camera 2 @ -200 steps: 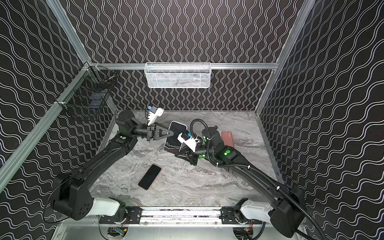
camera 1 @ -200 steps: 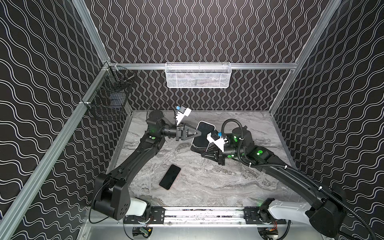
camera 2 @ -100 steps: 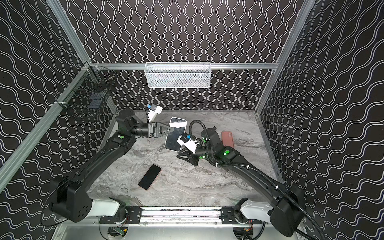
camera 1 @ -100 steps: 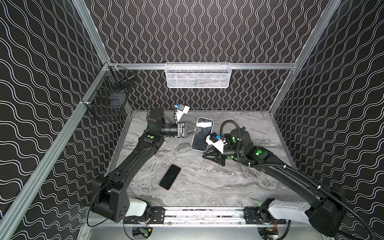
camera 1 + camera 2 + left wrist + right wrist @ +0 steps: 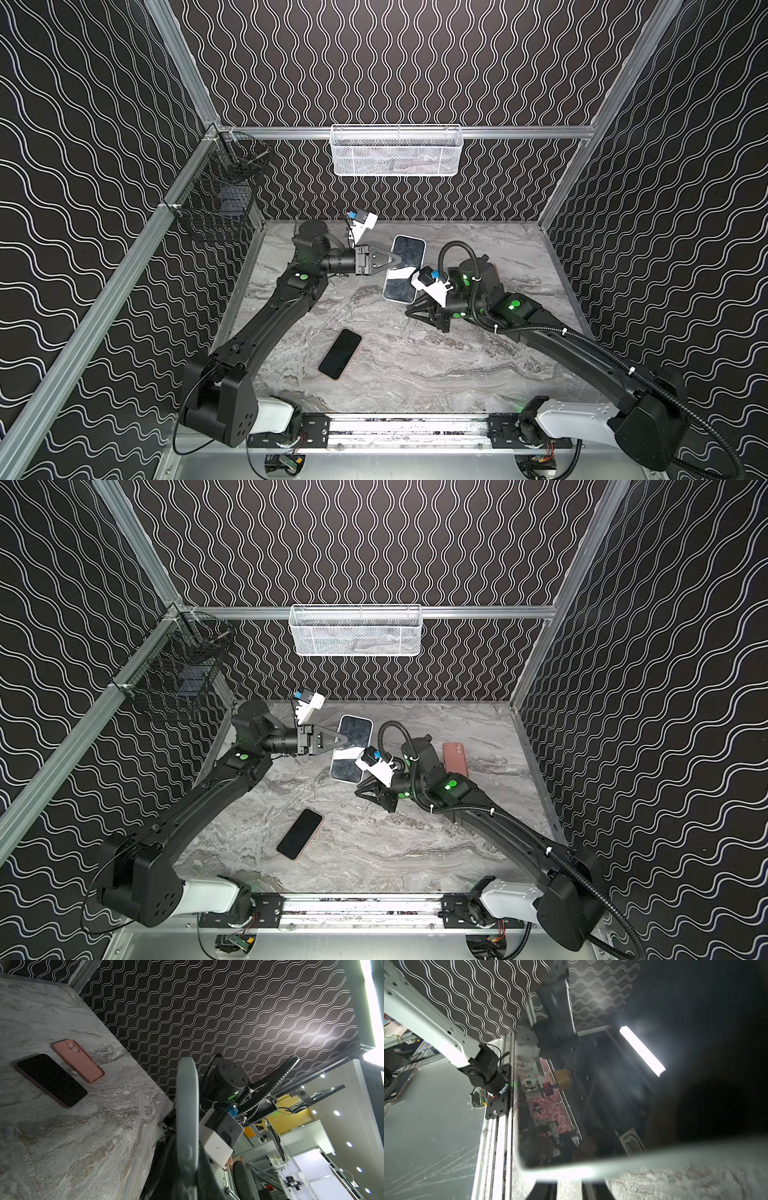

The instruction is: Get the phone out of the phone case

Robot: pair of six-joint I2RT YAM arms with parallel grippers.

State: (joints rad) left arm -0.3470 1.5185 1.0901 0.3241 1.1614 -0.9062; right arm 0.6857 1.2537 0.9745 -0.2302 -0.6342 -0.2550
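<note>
The phone (image 5: 409, 253) (image 5: 354, 735), dark glass screen up, sits in a pale grey phone case (image 5: 187, 1105) and is held tilted above the marble table at the back middle. My left gripper (image 5: 394, 262) (image 5: 341, 738) (image 5: 187, 1167) is shut on its long left edge. My right gripper (image 5: 410, 311) (image 5: 360, 791) (image 5: 569, 1183) hovers just off the phone's near end, its jaws narrowly open with bare table showing between them. The right wrist view shows the reflective screen (image 5: 571, 1105) and the case's pale rim just beyond the fingertips.
A bare black phone (image 5: 340, 353) (image 5: 299, 834) (image 5: 52, 1080) lies on the table near the front left. An empty pink case (image 5: 455, 759) (image 5: 79, 1061) lies behind the right arm. A white mesh basket (image 5: 397, 149) and a black wire basket (image 5: 216, 203) hang on the walls.
My right gripper has let go of the phone's near end and dropped back a little. My left gripper has turned the cased phone a little.
</note>
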